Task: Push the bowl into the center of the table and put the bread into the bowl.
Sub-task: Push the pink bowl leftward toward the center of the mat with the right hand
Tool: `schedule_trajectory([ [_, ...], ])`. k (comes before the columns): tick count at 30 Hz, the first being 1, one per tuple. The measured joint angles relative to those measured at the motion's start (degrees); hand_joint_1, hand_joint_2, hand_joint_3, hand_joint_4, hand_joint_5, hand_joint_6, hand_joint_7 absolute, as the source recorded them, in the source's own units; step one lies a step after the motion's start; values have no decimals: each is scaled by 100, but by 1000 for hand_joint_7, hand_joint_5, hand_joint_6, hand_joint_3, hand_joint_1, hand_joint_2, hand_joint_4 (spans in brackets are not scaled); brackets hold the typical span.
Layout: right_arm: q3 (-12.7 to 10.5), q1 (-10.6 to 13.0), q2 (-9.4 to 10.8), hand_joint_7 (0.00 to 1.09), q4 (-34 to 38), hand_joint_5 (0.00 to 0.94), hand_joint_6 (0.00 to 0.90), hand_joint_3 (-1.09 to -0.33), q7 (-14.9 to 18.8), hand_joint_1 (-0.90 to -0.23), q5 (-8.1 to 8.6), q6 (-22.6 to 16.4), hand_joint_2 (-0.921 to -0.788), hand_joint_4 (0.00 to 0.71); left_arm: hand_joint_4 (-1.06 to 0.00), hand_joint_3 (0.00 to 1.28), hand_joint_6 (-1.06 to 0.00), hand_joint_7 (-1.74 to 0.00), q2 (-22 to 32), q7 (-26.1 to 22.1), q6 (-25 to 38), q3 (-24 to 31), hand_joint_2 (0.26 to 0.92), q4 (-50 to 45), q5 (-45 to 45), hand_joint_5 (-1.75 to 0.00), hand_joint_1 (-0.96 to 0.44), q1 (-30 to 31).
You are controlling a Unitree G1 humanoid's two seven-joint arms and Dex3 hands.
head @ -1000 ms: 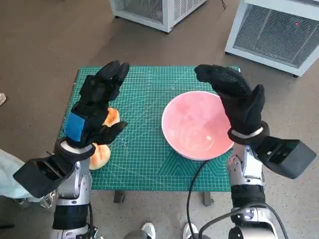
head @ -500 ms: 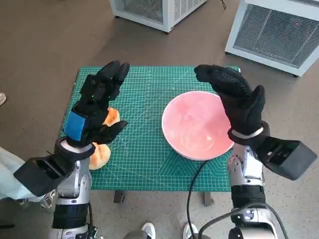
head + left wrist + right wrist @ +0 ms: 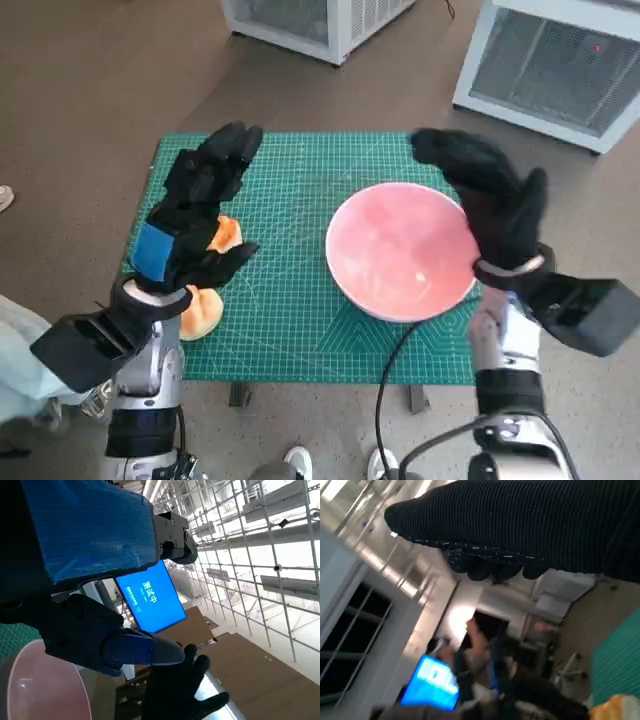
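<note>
Head view bright, even; right wrist view blurred, perhaps motion.

The only writing I can find is on a blue screen (image 3: 150,597) that my left wrist camera catches past the left hand (image 3: 87,545): a few white characters stand on it, three larger ones above a smaller line, but they are tilted and too small for me to read. My right wrist camera shows a blue screen too, blurred, with no legible text. On the head camera the green cutting mat (image 3: 300,300) carries a printed white grid of lines; I can read no numbers or brand on it
</note>
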Motion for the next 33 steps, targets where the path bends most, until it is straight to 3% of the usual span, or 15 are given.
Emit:
schedule_trajectory([
  [4,-201,-148,-142,579,553,2,-1,-746,-145,-684,-52,-252,-921,164,-230,256,-110,-446,1,-1,-7,0,921,0,0,-1,-593,0],
  [11,-414,-321,-384,542,1429,1,-1,-821,-639,-634,-352,-544,-921,163,-230,255,-111,-446,0,-17,-12,-2,921,0,-1,-1,-594,0],
  [16,-493,-352,-505,519,1895,0,-1,-848,-1060,-617,-568,-551,-921,160,-230,255,-111,-446,0,-19,-12,0,921,0,-1,-1,-594,2],
  [24,-500,-366,-603,505,2404,0,-1,-896,-1706,-614,-885,-186,-921,132,-230,256,-111,-446,-1,-18,-12,1,921,0,-2,0,-596,4],
  [33,-498,-356,-618,517,2769,3,-1,-882,-2174,-613,-1113,373,-921,115,-230,255,-110,-447,0,-20,-11,9,921,-1,-12,0,-598,8],
])
